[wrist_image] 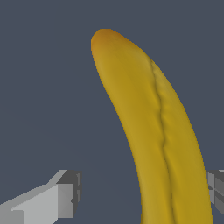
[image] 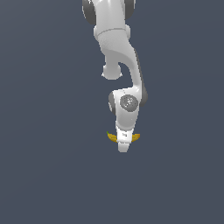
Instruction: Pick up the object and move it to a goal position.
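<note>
The object, a curved yellow banana (wrist_image: pixel 153 131) with a brownish tip, fills the wrist view and lies on the dark grey floor. My white gripper (wrist_image: pixel 142 194) straddles it. One finger (wrist_image: pixel 65 197) stands well apart from the banana, while the other finger (wrist_image: pixel 216 192) sits close to its side. The jaws are open and not pressing on it. In the exterior view the gripper (image: pixel 124 145) points straight down over the banana (image: pixel 112 137), hiding its middle so that only the two ends stick out on either side.
The flat dark grey floor (image: pixel 48 175) stretches all around. The white arm (image: pixel 120 48) rises from the gripper toward the top of the exterior view. No goal marker shows.
</note>
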`<state>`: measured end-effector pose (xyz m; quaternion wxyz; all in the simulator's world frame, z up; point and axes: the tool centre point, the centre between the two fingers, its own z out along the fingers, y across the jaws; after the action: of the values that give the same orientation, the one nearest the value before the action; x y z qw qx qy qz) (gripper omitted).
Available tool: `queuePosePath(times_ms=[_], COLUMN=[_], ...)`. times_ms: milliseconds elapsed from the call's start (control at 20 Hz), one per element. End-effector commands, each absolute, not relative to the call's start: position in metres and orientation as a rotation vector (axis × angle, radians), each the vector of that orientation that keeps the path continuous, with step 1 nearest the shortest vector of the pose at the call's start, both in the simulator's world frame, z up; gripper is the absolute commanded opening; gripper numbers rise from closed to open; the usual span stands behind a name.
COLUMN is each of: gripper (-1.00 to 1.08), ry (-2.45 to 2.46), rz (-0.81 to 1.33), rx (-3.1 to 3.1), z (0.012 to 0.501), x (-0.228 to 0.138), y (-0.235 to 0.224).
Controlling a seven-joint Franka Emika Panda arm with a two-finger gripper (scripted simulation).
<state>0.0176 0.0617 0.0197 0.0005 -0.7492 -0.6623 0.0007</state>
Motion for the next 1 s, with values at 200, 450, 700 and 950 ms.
queuePosePath(times_ms=[200, 450, 700, 950], gripper=[-1.0, -1.0, -1.0, -1.0], ry=[-2.081, -2.081, -2.081, -2.081], rz=[0.0, 0.0, -0.002, -0.002], rx=[-2.354, -2.354, -2.355, -2.355], z=[0.019, 0.019, 0.021, 0.024], x=[0.019, 0.019, 0.018, 0.011], y=[0.062, 0.062, 0.055, 0.029])
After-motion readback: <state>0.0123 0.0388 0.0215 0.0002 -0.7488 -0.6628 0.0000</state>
